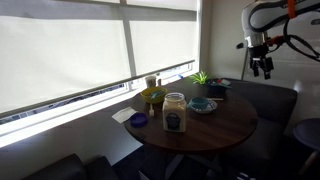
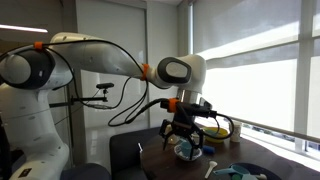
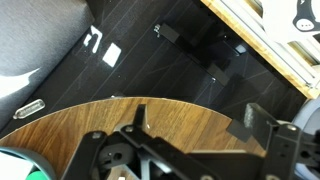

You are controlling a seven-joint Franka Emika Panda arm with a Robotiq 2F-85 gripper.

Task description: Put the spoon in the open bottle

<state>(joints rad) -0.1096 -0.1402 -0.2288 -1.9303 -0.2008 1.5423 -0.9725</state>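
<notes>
The open bottle (image 1: 175, 112) is a clear jar with a label, standing lidless near the front of the round wooden table (image 1: 225, 125). Its purple lid (image 1: 139, 120) lies beside it. A thin pale object (image 2: 210, 169) on the table may be the spoon; I cannot make it out for certain. My gripper (image 1: 262, 68) hangs high, beyond the table's far side, well away from the jar. In the wrist view its two fingers (image 3: 200, 120) are spread apart with only table edge and dark floor between them. It holds nothing.
A blue bowl (image 1: 203, 104), a dark object (image 1: 217, 90), a small green plant (image 1: 200, 77) and a yellowish container (image 1: 153, 96) stand on the table. A white napkin (image 1: 122, 115) lies at its edge. Dark seating (image 1: 270, 100) and a window surround it.
</notes>
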